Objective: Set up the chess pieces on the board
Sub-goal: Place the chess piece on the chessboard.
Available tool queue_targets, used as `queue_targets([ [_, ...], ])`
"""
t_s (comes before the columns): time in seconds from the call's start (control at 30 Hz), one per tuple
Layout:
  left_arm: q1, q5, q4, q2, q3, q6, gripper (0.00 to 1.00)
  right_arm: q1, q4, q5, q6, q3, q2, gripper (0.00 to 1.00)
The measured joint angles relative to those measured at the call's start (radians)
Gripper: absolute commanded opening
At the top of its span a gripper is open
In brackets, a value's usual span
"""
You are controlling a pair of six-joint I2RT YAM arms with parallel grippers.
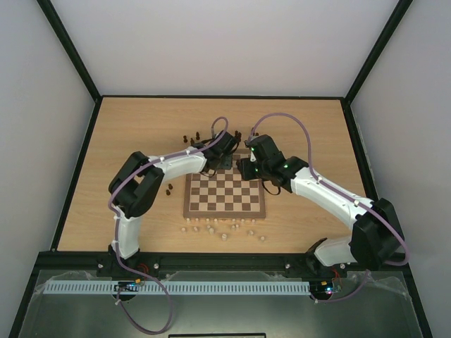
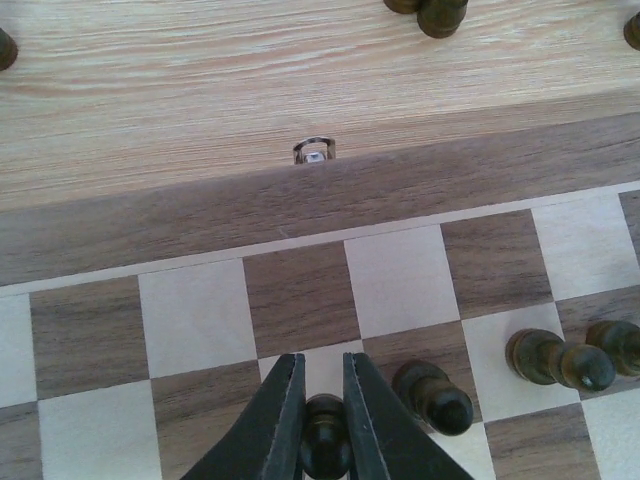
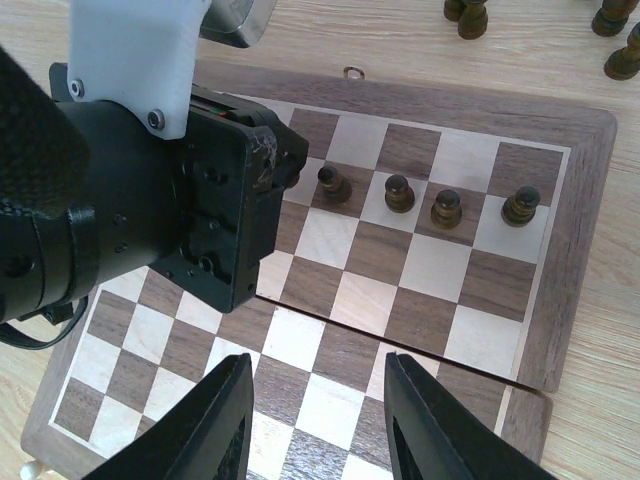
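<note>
The board [image 1: 225, 195] lay flat mid-table [image 1: 127, 141], edges square to the table's, with a small metal ring [image 2: 313, 151] on its 12 o'clock border. The left gripper [image 2: 322, 395] was clamped on the held pawn [image 2: 325, 445]. That pawn stood upright, long axis vertical and head up, in the second row from the 12 o'clock edge. Four more dark pawns [image 3: 446, 208] stood upright along the same row toward 3 o'clock, one per square and not touching. The right gripper [image 3: 315, 420] hovered over the board, fingers apart with nothing between them. Loose dark pieces [image 1: 190, 137] sat on the table at 12 o'clock of the board, with a couple at 9 o'clock, and pale pieces [image 1: 222, 229] were scattered at 6 o'clock
</note>
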Motion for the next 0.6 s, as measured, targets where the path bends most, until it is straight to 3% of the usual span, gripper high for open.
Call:
queue_targets([
  [0.6,0.000,0.000,0.000,0.008,0.000,-0.004,0.31,0.000,0.000,-0.001,0.000,0.000,0.000,0.37],
])
